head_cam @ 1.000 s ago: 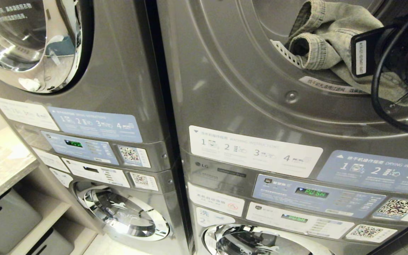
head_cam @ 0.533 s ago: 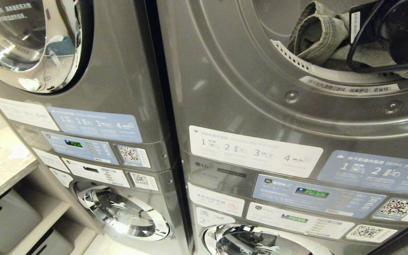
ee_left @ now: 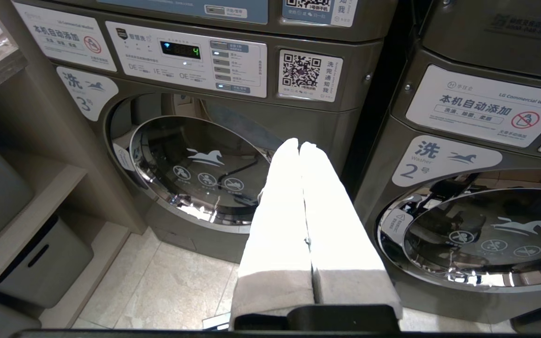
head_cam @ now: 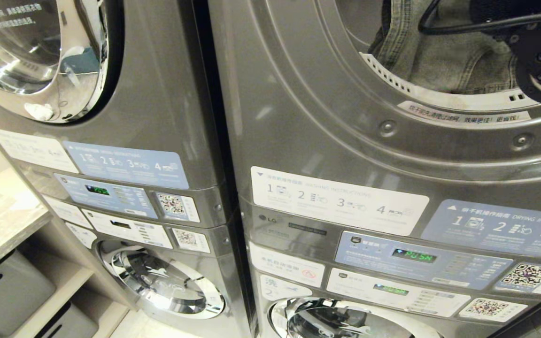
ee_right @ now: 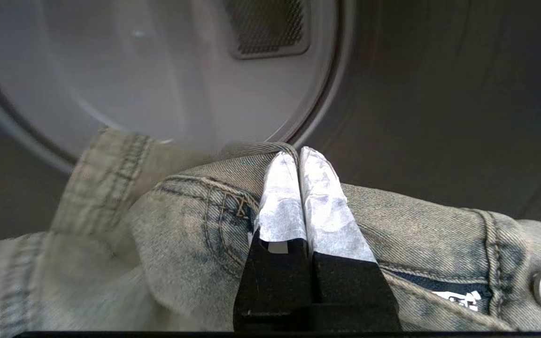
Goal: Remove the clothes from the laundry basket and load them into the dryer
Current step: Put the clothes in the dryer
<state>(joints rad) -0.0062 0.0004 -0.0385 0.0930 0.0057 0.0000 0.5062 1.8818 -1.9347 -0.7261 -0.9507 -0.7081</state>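
My right tool [ee_right: 299,157] clenched on faded blue-grey denim garment [head_cam: 444,61], upper right of frame, inside open mouth of dark grey dryer [head_cam: 327,122]. Risk: released too shallow, denim slumps over perforated lip, spills out. Left tool [ee_left: 298,145] clenched empty, parked low.
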